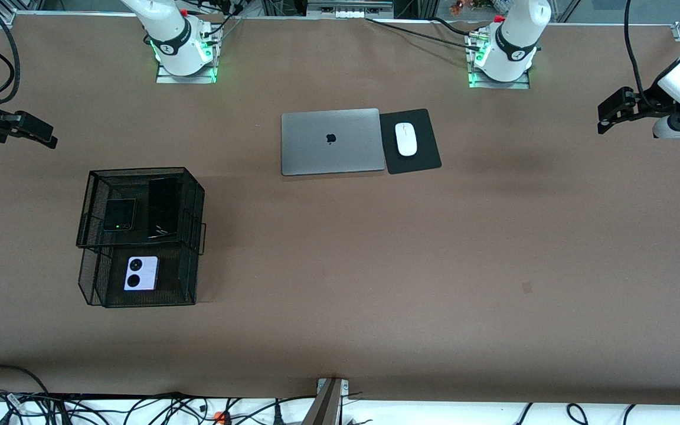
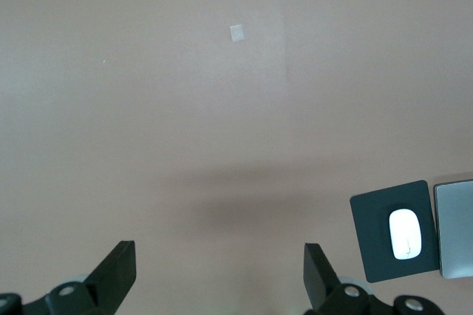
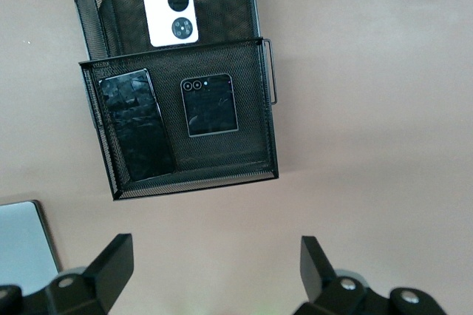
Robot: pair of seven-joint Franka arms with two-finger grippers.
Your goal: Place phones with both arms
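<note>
Both grippers, left gripper (image 2: 219, 274) and right gripper (image 3: 216, 271), hang spread and empty, so reaching the phones (image 3: 210, 104) risks snagging fingers on the mesh basket (image 3: 268, 119).

Bare table (image 1: 493, 265) spreads wide; only laptop (image 1: 330, 141) and mesh basket (image 1: 139, 236) obstruct.

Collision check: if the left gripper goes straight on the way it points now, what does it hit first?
Likely only the bare brown table. The open left gripper points down at it, with the black mouse pad off to one side; depth unclear.
</note>
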